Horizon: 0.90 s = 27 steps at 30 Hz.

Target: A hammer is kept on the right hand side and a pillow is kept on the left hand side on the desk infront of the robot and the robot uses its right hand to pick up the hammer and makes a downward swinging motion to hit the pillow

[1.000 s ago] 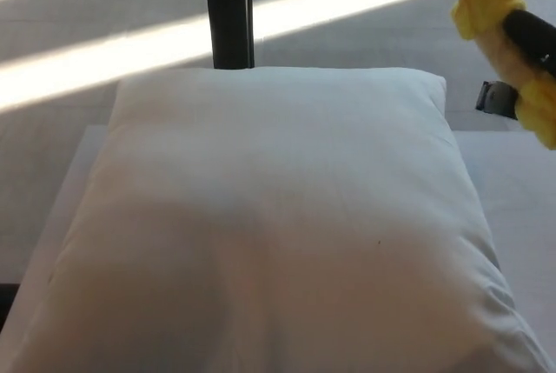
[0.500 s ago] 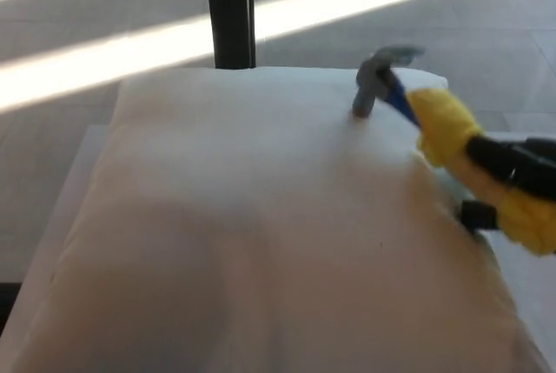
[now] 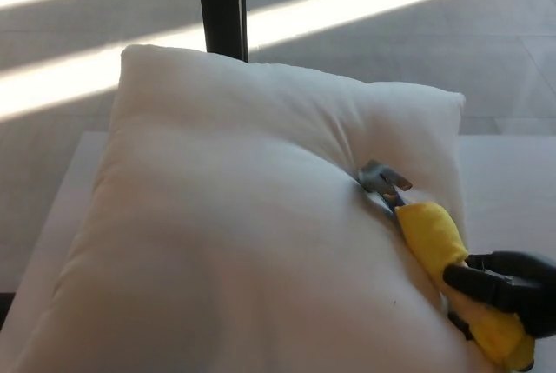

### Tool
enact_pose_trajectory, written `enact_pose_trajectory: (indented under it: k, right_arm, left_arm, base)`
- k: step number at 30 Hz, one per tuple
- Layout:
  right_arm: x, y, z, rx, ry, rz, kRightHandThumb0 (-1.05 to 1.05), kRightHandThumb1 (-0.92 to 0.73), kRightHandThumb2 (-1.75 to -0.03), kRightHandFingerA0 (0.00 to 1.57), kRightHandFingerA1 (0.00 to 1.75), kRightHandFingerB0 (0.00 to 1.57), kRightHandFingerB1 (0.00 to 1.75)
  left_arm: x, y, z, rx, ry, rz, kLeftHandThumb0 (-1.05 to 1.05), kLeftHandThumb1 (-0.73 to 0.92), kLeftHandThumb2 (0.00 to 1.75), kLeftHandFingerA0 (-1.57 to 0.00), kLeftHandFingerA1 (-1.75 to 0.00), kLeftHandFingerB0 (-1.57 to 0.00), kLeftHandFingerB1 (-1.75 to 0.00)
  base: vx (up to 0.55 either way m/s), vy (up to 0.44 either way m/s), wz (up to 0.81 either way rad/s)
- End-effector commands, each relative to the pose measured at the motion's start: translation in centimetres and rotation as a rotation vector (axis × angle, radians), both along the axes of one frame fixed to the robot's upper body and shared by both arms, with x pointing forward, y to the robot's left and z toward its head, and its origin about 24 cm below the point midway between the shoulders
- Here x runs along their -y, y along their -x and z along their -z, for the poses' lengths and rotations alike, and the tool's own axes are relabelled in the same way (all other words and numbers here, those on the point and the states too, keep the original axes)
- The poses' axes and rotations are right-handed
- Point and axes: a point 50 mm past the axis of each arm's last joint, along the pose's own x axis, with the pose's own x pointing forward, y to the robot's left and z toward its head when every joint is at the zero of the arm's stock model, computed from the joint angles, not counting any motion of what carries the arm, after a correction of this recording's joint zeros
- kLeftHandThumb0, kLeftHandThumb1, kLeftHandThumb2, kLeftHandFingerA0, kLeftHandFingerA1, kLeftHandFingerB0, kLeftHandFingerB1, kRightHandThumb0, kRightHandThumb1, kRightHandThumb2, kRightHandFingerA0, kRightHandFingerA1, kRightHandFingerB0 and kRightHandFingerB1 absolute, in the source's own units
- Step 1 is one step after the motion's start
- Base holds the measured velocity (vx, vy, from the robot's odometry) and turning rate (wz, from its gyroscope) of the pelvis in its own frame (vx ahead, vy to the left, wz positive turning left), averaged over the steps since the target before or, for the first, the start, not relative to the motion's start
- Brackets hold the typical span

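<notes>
Hammer (image 3: 385, 183) head sunk in the pillow (image 3: 252, 225), right of centre, face hidden in the dent.
Right hand (image 3: 504, 290), cut off at the frame's right edge, fingers wrapped on the yellow handle; bare surface (image 3: 508, 173) lies right.

You have the pillow (image 3: 252, 225) lying on the tabletop (image 3: 508, 182), covering most of it. The hammer (image 3: 408, 208) is sunk into the pillow's right side, head toward the middle. Your right hand (image 3: 504, 290) sits at the near right, wrapped around the handle.
</notes>
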Motion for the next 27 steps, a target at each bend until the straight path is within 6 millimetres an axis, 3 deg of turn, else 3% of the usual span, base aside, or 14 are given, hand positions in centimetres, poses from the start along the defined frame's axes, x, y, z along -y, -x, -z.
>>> enact_pose_trajectory:
  k: [1,6,7,10,13,20,21,24,25,27]
  right_arm:
    - [0.9,1.8,3.1,-0.114,0.172,-0.005,-0.34,-0.61,-1.15,1.05,1.75,0.75,1.75]
    - [0.4,0.4,1.4,-0.051,0.150,-0.011,-0.34,-0.61,-1.16,1.06,1.75,0.77,1.75]
    - [-0.3,-0.7,-0.1,-0.027,0.153,-0.017,-0.35,-0.62,-1.15,1.07,1.75,0.75,1.75]
    - [-0.6,-1.1,-0.7,-0.014,0.159,-0.013,-0.36,-0.63,-1.12,1.07,1.75,0.74,1.75]
    - [-1.5,-2.4,-2.9,0.043,0.112,-0.023,-0.34,-0.57,-1.20,1.07,1.75,0.77,1.75]
    - [-2.0,-3.8,-6.5,0.184,0.052,-0.045,-0.36,-0.59,-1.16,1.04,1.75,0.75,1.75]
    - [-1.9,-4.3,-8.4,0.223,-0.070,-0.030,-0.37,-0.49,-1.25,1.07,1.75,0.78,1.75]
    - [-1.6,-4.9,-10.6,0.260,-0.102,-0.016,-0.38,-0.57,-1.13,1.04,1.75,0.74,1.74]
    - [-1.4,-5.4,-12.9,0.358,-0.042,-0.023,-0.40,-0.66,-0.96,1.05,1.75,0.74,1.74]
    - [-1.3,-5.5,-13.9,0.361,-0.059,-0.012,-0.39,-0.64,-1.00,1.06,1.75,0.75,1.75]
  left_arm:
    - [-0.5,0.8,-0.2,-0.033,-0.003,-0.008,-0.64,0.75,0.62,-0.56,-0.62,-0.50,-0.49]
    - [-0.5,0.6,-0.2,-0.030,0.003,0.004,-0.65,0.75,0.62,-0.58,-0.66,-0.53,-0.51]
    - [-0.4,0.7,-0.2,-0.037,-0.007,0.001,-0.63,0.76,0.62,-0.61,-0.65,-0.55,-0.51]
    - [-0.4,0.9,-0.1,-0.039,-0.004,0.004,-0.64,0.75,0.62,-0.59,-0.65,-0.54,-0.51]
    - [-0.5,1.1,-0.1,-0.048,-0.011,-0.002,-0.66,0.74,0.62,-0.57,-0.66,-0.53,-0.53]
    - [-0.4,1.7,0.1,-0.066,-0.026,0.008,-0.68,0.75,0.62,-0.61,-0.64,-0.53,-0.51]
    - [-0.4,1.7,0.1,-0.069,-0.025,0.008,-0.68,0.75,0.62,-0.60,-0.62,-0.53,-0.51]
    - [-0.4,1.6,0.1,-0.067,-0.030,0.009,-0.67,0.76,0.62,-0.62,-0.63,-0.54,-0.52]
    - [-0.4,1.6,0.1,-0.076,-0.035,0.017,-0.67,0.76,0.62,-0.61,-0.61,-0.53,-0.50]
    - [-0.4,1.8,0.1,-0.078,-0.037,0.019,-0.67,0.76,0.62,-0.60,-0.62,-0.54,-0.51]
  base:
    - [0.00,0.000,0.00]
    - [0.00,0.000,0.00]
    - [0.00,0.000,0.00]
    - [0.00,0.000,0.00]
    - [0.00,0.000,0.00]
    - [0.00,0.000,0.00]
    - [0.00,0.000,0.00]
    - [0.00,0.000,0.00]
    - [0.00,0.000,0.00]
    - [0.00,0.000,0.00]
